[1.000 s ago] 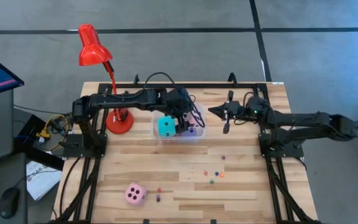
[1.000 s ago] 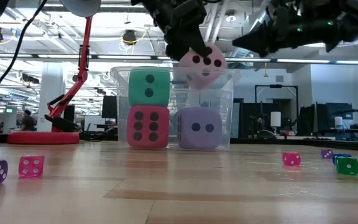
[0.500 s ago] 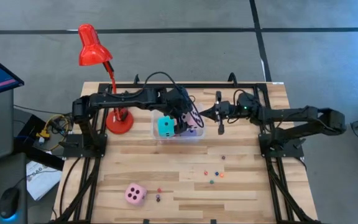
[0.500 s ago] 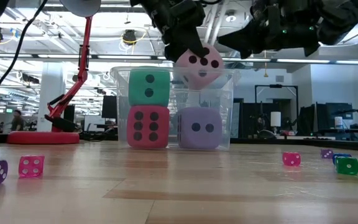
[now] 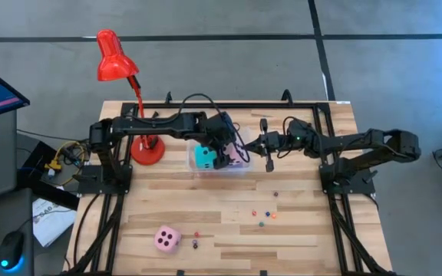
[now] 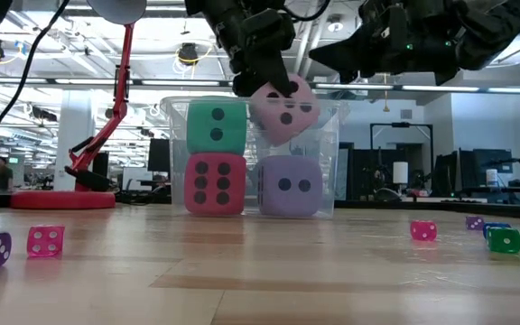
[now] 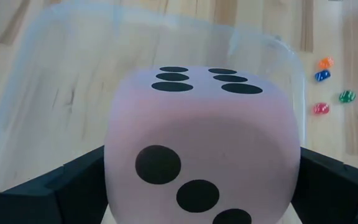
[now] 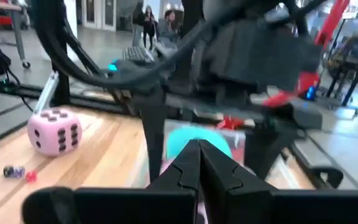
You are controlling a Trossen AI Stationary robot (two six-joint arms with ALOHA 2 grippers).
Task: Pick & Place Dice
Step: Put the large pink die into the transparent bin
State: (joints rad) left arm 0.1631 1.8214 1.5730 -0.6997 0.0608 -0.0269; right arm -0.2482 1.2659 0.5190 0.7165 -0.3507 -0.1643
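Observation:
A clear bin stands at the table's far middle. Inside it a cyan die sits on a red die, and a lavender die rests on the floor beside them. My left gripper holds a pink die just above the lavender one, partly below the bin's rim. My right gripper is shut and level, close to the bin's right side. A second pink die lies near the table's front left. My left gripper pinches the pink die by two opposite faces, one finger on one side and the other finger on the opposite side. The fingers slant down from the table's left. The die hangs tilted, clear of the lavender die.
A red desk lamp stands with its base left of the bin. Several small dice lie scattered on the wood to the bin's near right, others by the front left. People show far off in the room.
My right gripper has moved toward the table's left, closing in on the bin's right side, still shut. The pink die in my left gripper has sunk a little toward the lavender die and tipped.

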